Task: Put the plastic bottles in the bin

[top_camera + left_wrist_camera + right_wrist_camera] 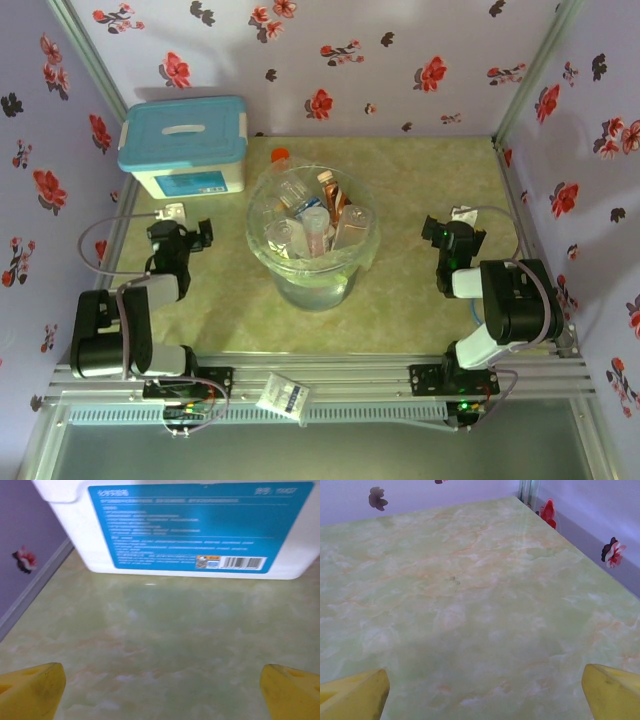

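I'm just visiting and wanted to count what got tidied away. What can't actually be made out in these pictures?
- Top view: the number of plastic bottles in the bin; they overlap and the bag's sheen blurs them.
- Top view: the orange-capped item behind the bin; its rim hides the body.
- Left wrist view: the small print on the white box is blurred; the upper edge cuts off its top.

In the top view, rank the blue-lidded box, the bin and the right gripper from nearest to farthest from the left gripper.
1. The box, just ahead of the left gripper, at the back left.
2. The bin, off to its right, mid-table.
3. The right gripper, beyond the bin, on the far right.
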`<action>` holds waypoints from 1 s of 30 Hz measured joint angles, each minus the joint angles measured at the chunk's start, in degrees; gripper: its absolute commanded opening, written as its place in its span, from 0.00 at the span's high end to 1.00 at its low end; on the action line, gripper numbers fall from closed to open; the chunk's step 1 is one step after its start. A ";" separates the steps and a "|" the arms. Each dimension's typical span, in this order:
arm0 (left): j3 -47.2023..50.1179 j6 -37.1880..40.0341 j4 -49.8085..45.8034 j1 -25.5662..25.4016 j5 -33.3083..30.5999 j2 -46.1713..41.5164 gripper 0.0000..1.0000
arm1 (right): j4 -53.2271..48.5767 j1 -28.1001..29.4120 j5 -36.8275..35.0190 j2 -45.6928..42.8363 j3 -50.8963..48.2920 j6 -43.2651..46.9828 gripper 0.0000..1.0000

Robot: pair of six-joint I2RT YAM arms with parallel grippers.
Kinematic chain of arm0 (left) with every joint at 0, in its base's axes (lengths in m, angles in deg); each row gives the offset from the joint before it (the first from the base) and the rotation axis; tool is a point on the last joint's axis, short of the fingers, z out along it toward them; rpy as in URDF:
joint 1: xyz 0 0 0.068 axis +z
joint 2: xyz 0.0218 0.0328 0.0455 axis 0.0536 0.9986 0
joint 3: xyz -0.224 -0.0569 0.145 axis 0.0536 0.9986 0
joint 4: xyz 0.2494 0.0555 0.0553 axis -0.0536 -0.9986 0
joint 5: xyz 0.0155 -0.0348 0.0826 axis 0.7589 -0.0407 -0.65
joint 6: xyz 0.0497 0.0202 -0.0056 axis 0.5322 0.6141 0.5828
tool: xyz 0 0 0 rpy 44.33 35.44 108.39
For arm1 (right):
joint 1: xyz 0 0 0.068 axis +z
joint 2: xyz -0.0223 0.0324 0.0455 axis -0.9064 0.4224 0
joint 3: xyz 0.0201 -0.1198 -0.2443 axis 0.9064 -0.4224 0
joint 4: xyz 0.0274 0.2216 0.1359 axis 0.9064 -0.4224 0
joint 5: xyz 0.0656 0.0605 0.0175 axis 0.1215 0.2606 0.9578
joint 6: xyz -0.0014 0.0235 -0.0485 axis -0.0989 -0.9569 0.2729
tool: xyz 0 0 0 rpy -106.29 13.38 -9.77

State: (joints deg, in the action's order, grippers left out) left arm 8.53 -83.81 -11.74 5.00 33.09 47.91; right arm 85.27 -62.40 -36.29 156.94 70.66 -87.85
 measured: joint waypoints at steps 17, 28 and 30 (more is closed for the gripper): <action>0.22 0.33 8.31 -1.36 1.97 6.69 0.00 | 0.15 0.00 0.17 0.00 0.00 0.00 0.01; 0.22 0.33 8.83 -1.36 1.99 6.69 0.00 | 0.15 -0.02 0.20 0.04 0.00 0.00 0.01; 0.22 0.33 8.85 -1.36 1.97 6.69 0.00 | 0.15 0.00 0.20 0.04 0.00 0.00 0.01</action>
